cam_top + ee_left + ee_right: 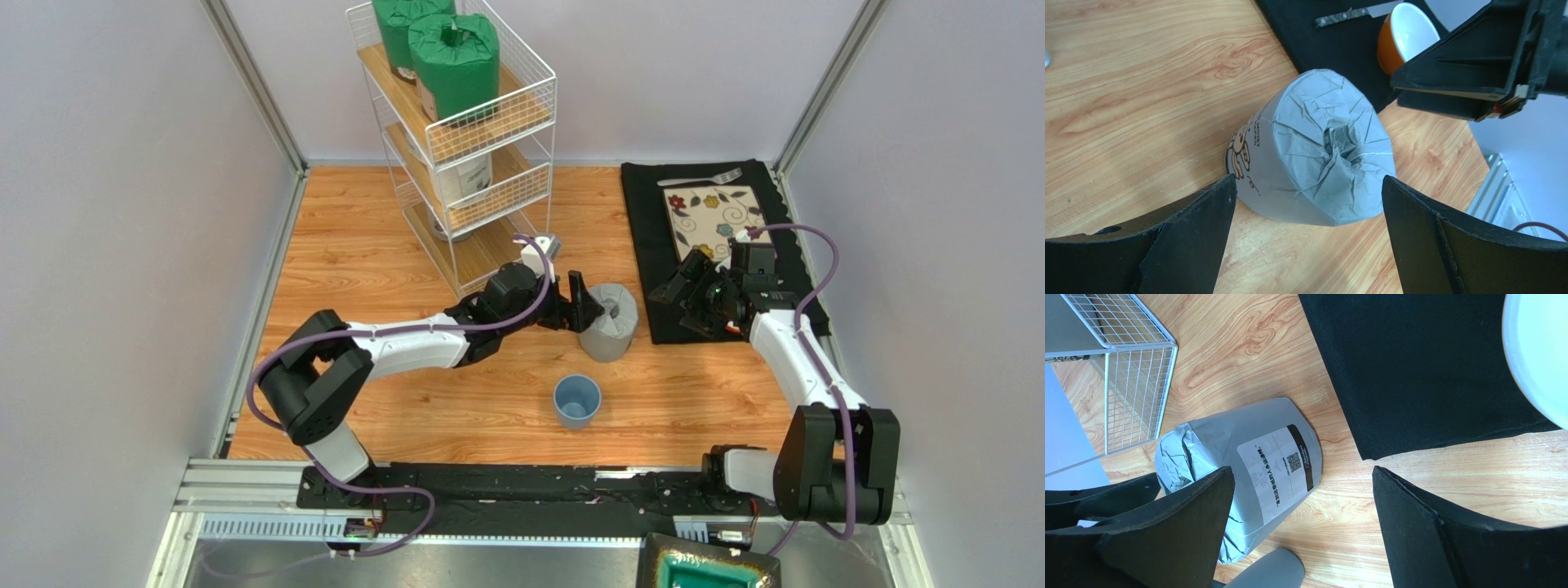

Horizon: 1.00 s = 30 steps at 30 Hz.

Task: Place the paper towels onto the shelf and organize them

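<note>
Wooden table (368, 245), grey roll (608, 321) upright, left claw (579, 304) released beside it, right claw (689, 300) released by mat (650, 239)

Two paper towels (454, 67) sat on the shelf's (503, 132) top tier, a third roll (466, 175) below; a fourth roll (610, 321) stood on the desk (356, 245) to its right, the cup (577, 399) nearer, the mat (644, 233) further right

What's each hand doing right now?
Left hand: open, empty; grey roll just ahead of its fingers.
Right hand: open, empty.
</note>
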Motion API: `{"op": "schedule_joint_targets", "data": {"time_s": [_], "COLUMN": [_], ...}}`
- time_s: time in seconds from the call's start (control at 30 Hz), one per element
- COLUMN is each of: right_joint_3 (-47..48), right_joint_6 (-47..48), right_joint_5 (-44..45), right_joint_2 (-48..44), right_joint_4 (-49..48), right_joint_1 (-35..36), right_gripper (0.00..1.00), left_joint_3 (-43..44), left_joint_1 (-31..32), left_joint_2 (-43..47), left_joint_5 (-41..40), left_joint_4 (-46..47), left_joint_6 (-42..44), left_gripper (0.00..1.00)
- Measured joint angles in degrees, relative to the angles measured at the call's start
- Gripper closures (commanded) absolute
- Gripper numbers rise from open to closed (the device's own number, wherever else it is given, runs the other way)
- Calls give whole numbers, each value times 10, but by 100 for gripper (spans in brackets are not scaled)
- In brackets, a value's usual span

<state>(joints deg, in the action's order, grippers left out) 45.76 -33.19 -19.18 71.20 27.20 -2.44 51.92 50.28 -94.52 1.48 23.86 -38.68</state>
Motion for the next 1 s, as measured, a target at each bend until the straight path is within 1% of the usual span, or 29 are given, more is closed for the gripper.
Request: {"op": "schedule_joint_targets", "data": {"time_s": [0.27,0.53,0.8,0.9,1.0], "right_joint_3": [0,0,0,0,0], "right_joint_6": [0,0,0,0,0], "right_joint_5": [0,0,0,0,0], "right_joint_2": [9,10,12,15,16], "right_joint_4": [0,0,0,0,0], "right_joint_1": [0,0,0,0,0], "right_gripper": [14,14,14,14,14], "left_joint_3": [16,47,60,60,64], "left_joint_1": [0,0,0,0,0], "left_joint_2": [-28,-64,-89,-96,-98], "left_joint_5": [1,-1,-4,-4,-4], "left_joint_4": [-7,-9,-19,-17,-17], "left_joint_6": [17,17,20,19,19], "left_gripper": [4,4,4,7,12]}}
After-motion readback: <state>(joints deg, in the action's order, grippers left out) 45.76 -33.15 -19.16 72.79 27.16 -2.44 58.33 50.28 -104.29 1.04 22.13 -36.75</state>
